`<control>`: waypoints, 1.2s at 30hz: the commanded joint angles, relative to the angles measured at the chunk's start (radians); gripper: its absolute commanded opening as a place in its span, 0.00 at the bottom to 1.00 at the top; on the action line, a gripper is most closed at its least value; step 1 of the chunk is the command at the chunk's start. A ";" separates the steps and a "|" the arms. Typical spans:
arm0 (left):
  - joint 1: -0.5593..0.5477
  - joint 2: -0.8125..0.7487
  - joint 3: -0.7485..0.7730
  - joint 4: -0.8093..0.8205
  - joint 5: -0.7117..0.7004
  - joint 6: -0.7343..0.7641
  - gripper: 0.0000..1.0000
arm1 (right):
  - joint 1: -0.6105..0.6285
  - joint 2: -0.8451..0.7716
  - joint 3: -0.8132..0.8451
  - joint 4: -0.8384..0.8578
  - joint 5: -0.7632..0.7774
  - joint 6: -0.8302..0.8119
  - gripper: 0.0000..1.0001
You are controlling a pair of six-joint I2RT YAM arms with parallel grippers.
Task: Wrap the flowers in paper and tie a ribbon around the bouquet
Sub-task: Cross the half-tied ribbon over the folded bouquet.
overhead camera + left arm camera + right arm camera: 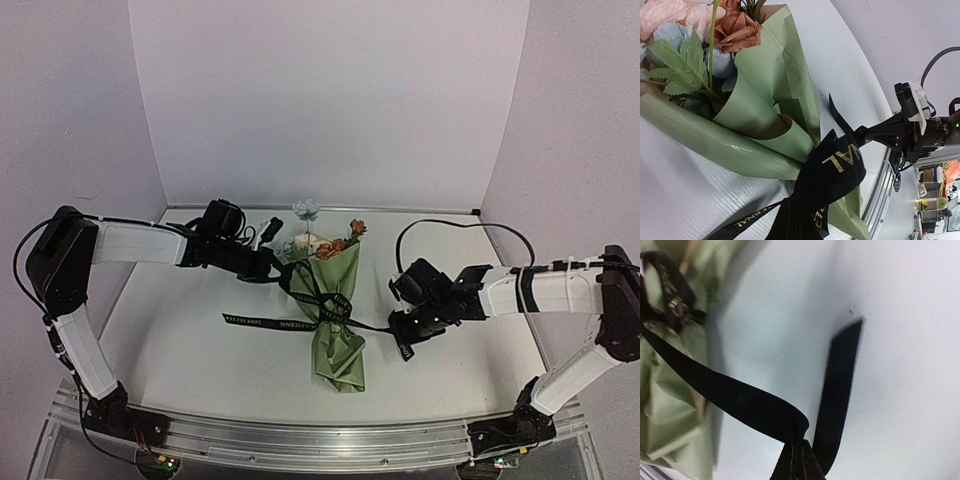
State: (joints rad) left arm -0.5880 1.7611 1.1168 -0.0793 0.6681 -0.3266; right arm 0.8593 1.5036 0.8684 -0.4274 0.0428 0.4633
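right pincer [400, 333] is clamping shut on the ribbon [262, 321], left pincer [277, 268] is pinching shut on another bit of it, ribbon is wrapping round the bouquet [338, 345], which is lying mid-table [200, 370] between them

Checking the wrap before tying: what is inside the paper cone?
Pink, rust-brown and pale blue blooms and green leaves poke out of the paper at its wide end. The lower stems are covered by it.

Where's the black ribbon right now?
From above, the ribbon is looped around the middle of the bouquet at the centre of the table, one end trailing left across it, the other pinched in the right gripper.
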 commanded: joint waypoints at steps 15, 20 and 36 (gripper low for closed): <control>-0.110 -0.105 -0.177 0.045 0.020 -0.038 0.00 | 0.033 -0.118 -0.110 0.025 0.032 -0.102 0.43; -0.109 -0.108 -0.171 0.035 -0.027 -0.050 0.00 | 0.041 -0.125 -0.096 0.171 0.039 -0.171 0.61; -0.099 -0.120 -0.139 -0.010 -0.058 -0.046 0.00 | 0.039 0.148 0.201 0.006 -0.168 -0.265 0.58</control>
State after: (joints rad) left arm -0.6934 1.6845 0.9405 -0.0767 0.6236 -0.3762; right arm 0.8936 1.6226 1.0514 -0.3880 -0.0676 0.2300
